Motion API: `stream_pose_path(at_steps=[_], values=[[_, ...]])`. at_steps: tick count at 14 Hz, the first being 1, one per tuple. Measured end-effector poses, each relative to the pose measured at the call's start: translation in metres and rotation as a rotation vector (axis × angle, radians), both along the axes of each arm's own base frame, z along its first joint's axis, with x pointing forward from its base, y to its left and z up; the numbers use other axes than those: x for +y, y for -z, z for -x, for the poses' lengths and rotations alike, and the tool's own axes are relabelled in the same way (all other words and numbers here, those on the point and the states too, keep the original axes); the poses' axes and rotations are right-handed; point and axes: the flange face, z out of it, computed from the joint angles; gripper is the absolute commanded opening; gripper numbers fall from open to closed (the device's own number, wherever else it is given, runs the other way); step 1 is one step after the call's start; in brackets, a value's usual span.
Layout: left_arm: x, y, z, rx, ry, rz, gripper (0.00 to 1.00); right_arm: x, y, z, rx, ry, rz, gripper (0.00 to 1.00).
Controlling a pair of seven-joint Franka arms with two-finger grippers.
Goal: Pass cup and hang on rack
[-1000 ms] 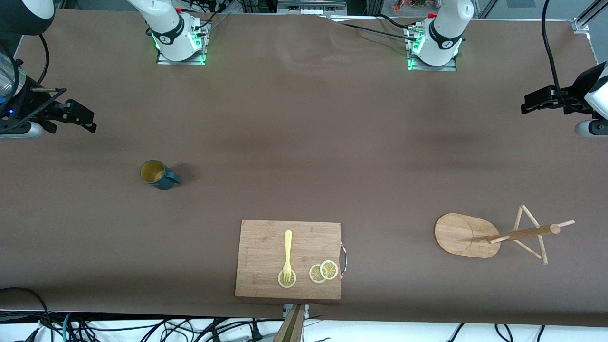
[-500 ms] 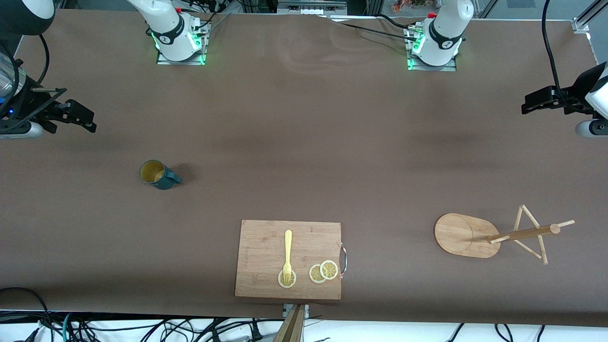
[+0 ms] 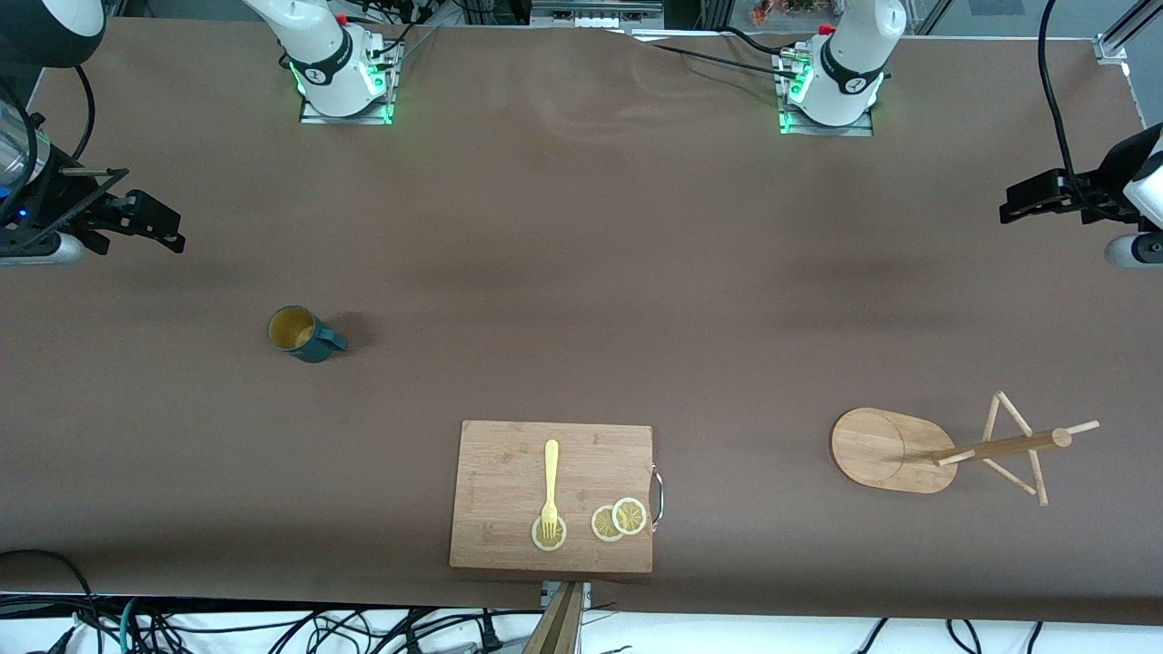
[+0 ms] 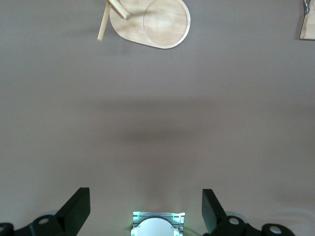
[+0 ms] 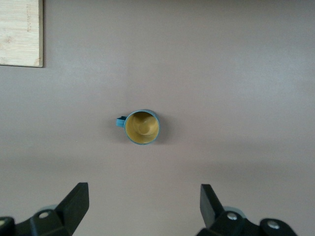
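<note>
The dark teal cup (image 3: 304, 333) stands upright on the brown table toward the right arm's end, its yellow inside showing and its handle pointing toward the table's middle. My right gripper (image 3: 159, 222) hangs open and empty in the air over the table's end, clear of the cup; in the right wrist view the cup (image 5: 141, 127) lies ahead of the open gripper (image 5: 142, 206). The bamboo rack (image 3: 886, 450) stands on its oval base toward the left arm's end. My left gripper (image 3: 1018, 202) waits open and empty over that end; its wrist view shows the rack base (image 4: 152, 24) far from the gripper (image 4: 146, 211).
A wooden cutting board (image 3: 509, 472) with a yellow fork (image 3: 550, 486) and lemon slices (image 3: 620, 520) lies at the table edge nearest the front camera, between cup and rack. Its corners show in both wrist views. Both arm bases stand at the table's farthest edge.
The left gripper has drifted slightly toward its end of the table. The cup, the rack and the right gripper have not moved.
</note>
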Motion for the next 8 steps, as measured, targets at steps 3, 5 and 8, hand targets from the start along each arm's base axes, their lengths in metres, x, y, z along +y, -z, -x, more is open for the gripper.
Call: stream_pose_path(at_steps=[3,5,8], values=[[0.0003,-0.0048,-0.0075,-0.032,0.000,0.000,1.00,-0.0001,0.0030,0.0021,0.024,0.000,0.000,1.00],[-0.0002,-0.0065,-0.0099,-0.049,0.001,0.000,1.00,-0.0003,0.0053,0.0046,0.048,-0.001,-0.001,1.00],[-0.0061,-0.0076,-0.0105,-0.056,0.011,0.001,1.00,0.0007,0.0063,0.0059,0.060,-0.008,-0.001,1.00]])
